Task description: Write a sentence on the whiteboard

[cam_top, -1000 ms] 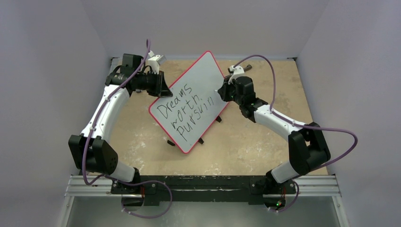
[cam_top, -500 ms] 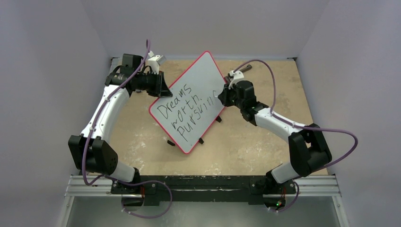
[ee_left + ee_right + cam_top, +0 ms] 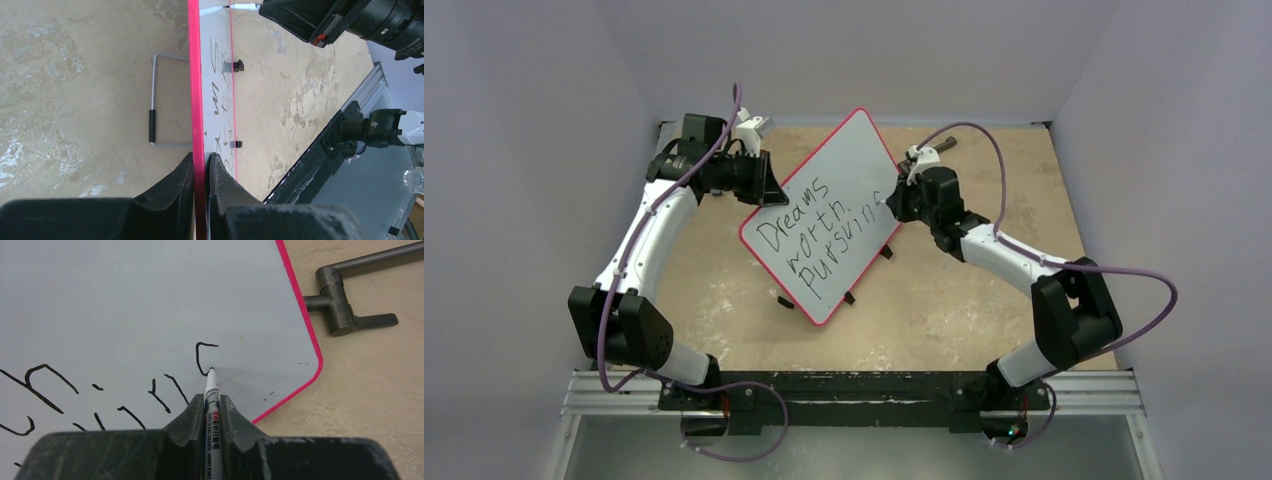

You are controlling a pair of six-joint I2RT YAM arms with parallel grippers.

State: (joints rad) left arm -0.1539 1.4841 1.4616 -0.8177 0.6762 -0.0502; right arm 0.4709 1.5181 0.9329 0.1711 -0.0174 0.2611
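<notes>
Table (image 3: 944, 300): tan top, walled on three sides; open floor in front of the board, tighter behind it, where a wire stand (image 3: 154, 105) sits just beside its back
Board (image 3: 849, 165): mid-table, propped at a tilt and turned cornerwise, one corner toward the back wall; probably light, thin and stiff with a slick face, so it would likely slide or pivot under pen pressure unless braced; best taken by the red rim, never the written face
Sentence (image 3: 814, 235): three slanted black lines; the last word looks unfinished, its final letter half-formed close to the right rim, with little white left beyond it
Left gripper (image 3: 201, 157): jaws almost together, pinching the board's left rim between them
Right gripper (image 3: 212, 400): closed on the marker, just off the board's right corner
Marker (image 3: 212, 387): slim, smooth barrel, liable to twist in the grip; tip touching the board at the letter's foot
Clips (image 3: 236, 65): small, black, along the lower rim; could snag a low sweep
</notes>
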